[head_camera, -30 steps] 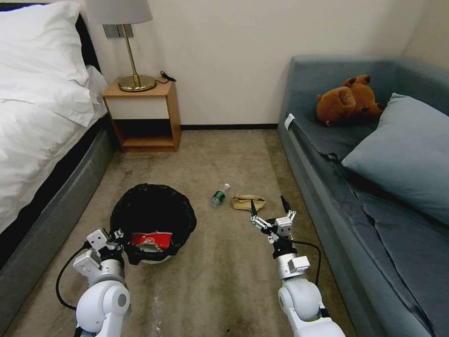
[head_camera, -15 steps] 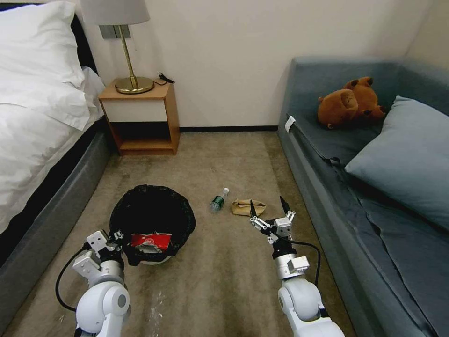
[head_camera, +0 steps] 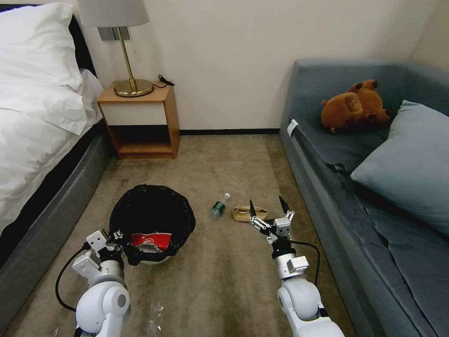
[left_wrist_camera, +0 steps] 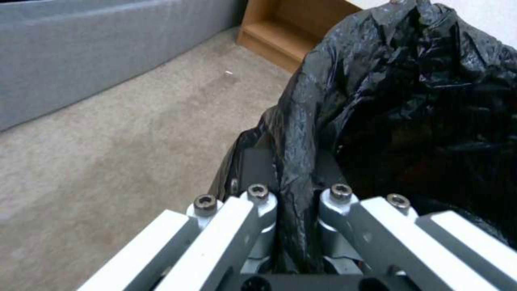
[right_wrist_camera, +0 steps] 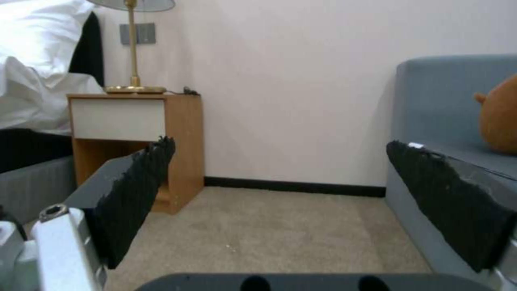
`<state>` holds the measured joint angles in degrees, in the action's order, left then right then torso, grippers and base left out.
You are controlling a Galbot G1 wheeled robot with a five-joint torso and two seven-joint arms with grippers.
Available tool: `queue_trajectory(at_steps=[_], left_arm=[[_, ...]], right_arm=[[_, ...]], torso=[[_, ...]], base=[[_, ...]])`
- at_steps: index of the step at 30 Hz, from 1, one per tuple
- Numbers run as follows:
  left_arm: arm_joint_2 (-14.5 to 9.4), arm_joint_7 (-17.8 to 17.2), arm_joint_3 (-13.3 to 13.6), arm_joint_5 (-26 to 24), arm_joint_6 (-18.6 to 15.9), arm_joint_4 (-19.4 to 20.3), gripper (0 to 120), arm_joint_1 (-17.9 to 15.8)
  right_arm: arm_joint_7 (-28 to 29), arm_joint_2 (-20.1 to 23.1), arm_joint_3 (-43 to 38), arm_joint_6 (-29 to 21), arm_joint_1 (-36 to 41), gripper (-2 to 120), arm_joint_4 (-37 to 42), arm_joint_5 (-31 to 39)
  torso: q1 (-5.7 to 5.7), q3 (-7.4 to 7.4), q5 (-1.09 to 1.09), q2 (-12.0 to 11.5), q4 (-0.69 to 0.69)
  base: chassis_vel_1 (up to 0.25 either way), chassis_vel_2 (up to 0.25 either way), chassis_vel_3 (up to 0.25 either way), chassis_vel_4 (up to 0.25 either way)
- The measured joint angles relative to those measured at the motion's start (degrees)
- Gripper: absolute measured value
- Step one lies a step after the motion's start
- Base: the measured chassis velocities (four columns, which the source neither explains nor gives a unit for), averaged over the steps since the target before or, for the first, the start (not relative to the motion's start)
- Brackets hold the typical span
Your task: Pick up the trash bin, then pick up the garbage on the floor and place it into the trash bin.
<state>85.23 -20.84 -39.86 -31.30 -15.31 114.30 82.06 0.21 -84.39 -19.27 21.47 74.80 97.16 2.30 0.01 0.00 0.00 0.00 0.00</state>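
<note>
Head view: inventory
Left tool (head_camera: 117, 235): clamped on trash bin (head_camera: 152, 220) rim — light, bag slippery
Right tool (head_camera: 267, 208): spread wide, empty — brown paper bag (head_camera: 248, 213) just ahead, soft; pinch mid-crumple

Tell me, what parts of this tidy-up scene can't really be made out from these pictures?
- The trash bin: its depths are black in the head view, so anything under the red-and-white wrapper is hidden.
- The left gripper: its fingertips are buried in bag folds in the left wrist view.
- The bottle: label print too small to read, head view.
- The brown paper bag: partly covered by the open right gripper.
</note>
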Motion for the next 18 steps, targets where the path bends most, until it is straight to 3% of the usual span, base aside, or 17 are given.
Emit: queue_trajectory(at_steps=[18], left_arm=[[0.0,-0.1,-0.1,-0.1,0.0,0.1,4,0.0]], right_arm=[[0.0,0.0,-0.1,0.0,0.0,98,0.0,0.0]], torso=[[0.00,0.00,0.00,0.0,0.00]], base=[[-0.087,0.089,0.079,-0.085]])
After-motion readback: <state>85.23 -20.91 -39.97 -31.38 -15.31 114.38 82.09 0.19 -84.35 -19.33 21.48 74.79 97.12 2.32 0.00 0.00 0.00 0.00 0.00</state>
